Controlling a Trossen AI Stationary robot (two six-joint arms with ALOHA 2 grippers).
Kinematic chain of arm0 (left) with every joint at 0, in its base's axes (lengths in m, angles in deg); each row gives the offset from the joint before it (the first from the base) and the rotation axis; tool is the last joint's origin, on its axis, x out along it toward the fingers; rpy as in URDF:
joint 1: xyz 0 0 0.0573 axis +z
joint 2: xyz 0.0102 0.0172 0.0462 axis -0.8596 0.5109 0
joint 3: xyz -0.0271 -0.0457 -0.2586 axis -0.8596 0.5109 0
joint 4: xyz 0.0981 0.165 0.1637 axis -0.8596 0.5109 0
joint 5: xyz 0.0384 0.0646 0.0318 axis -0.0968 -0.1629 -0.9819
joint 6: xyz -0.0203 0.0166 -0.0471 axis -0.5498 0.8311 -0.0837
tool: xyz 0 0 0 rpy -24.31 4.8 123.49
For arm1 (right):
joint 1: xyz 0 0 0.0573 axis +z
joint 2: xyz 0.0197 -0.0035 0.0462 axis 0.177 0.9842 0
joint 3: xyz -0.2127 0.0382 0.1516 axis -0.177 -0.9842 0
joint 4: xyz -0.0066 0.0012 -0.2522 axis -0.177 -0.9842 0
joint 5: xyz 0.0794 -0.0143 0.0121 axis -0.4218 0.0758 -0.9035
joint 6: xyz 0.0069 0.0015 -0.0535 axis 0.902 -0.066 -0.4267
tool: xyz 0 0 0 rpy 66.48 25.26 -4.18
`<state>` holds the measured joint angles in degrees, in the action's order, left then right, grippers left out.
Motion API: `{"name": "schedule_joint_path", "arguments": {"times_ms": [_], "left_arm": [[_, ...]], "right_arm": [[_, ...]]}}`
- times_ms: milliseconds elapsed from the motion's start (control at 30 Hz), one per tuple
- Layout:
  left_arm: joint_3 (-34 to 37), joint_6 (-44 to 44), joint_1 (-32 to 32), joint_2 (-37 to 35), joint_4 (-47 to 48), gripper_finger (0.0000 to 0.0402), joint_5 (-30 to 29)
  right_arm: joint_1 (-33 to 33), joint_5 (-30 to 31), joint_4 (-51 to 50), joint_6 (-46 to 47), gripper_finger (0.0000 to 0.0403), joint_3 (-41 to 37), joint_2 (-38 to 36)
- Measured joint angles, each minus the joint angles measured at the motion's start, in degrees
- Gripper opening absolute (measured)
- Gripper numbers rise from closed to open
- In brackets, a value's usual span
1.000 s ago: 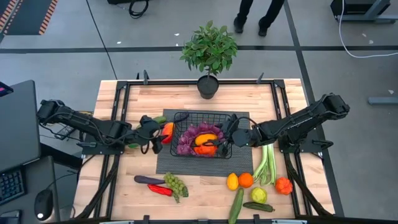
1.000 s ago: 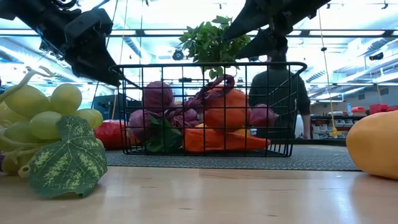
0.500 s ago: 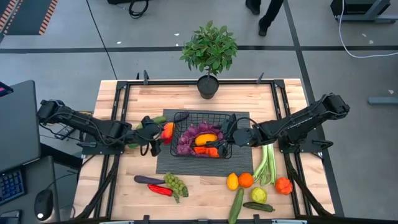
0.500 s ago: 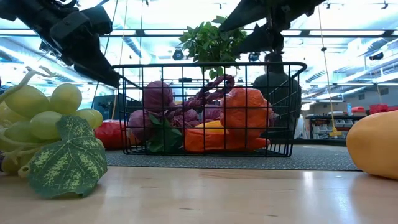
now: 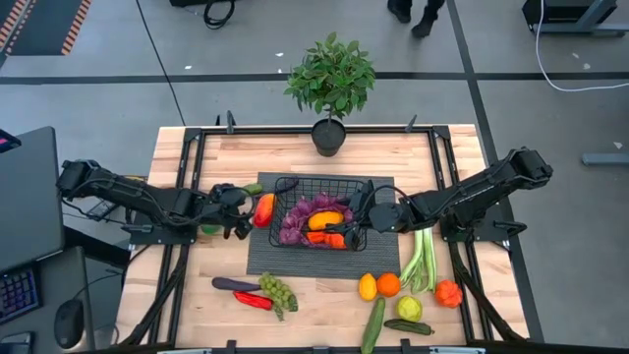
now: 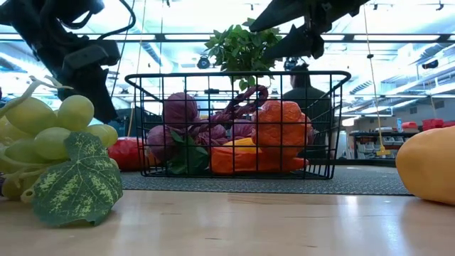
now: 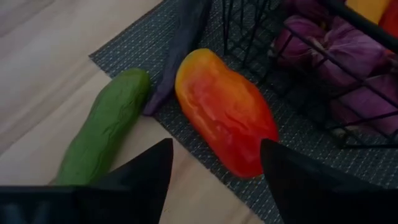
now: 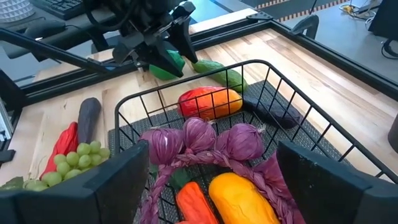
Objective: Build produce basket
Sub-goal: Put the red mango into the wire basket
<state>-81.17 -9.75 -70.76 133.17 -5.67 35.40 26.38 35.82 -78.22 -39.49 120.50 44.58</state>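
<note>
The black wire basket (image 5: 314, 211) stands on a dark ribbed mat (image 5: 319, 258) and holds purple bulbs (image 8: 199, 134), a carrot (image 8: 194, 202) and a yellow piece (image 8: 242, 199). Left of it lie a red-orange pepper (image 7: 227, 115), a green cucumber (image 7: 106, 127) and a dark eggplant (image 7: 180, 50). My left gripper (image 7: 214, 149) hovers open, tipped down, with its fingers on either side of the pepper's near end and apart from it. My right gripper (image 8: 211, 155) hangs open over the basket's right part (image 5: 356, 211), with nothing between its fingers.
More produce lies toward the near edge: eggplant (image 5: 236, 284), red pepper (image 5: 253, 300), green grapes (image 5: 278, 292), lemon (image 5: 367, 286), orange (image 5: 388, 284), cucumber (image 5: 373, 323), leek (image 5: 423, 258). A potted plant (image 5: 330, 84) stands at the far edge.
My left gripper has sunk a little and tipped further down over the red-orange pepper. Inside the basket an orange piece has shifted lower and come to rest. My right gripper has stayed in place, open.
</note>
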Motion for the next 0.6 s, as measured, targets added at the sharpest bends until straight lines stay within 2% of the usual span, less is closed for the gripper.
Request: {"name": "schedule_joint_path", "arguments": {"times_ms": [367,600], "left_arm": [[0.0,0.7,0.0,0.3,-0.8,0.0319,0.0],[0.0,1.0,0.1,7.4,-3.3,0.0352,-0.1]], "right_arm": [[0.0,0.0,0.0,-0.1,0.0352,0.0,0.0],[0.0,0.0,0.1,0.4,0.0352,0.0,0.0]]}}
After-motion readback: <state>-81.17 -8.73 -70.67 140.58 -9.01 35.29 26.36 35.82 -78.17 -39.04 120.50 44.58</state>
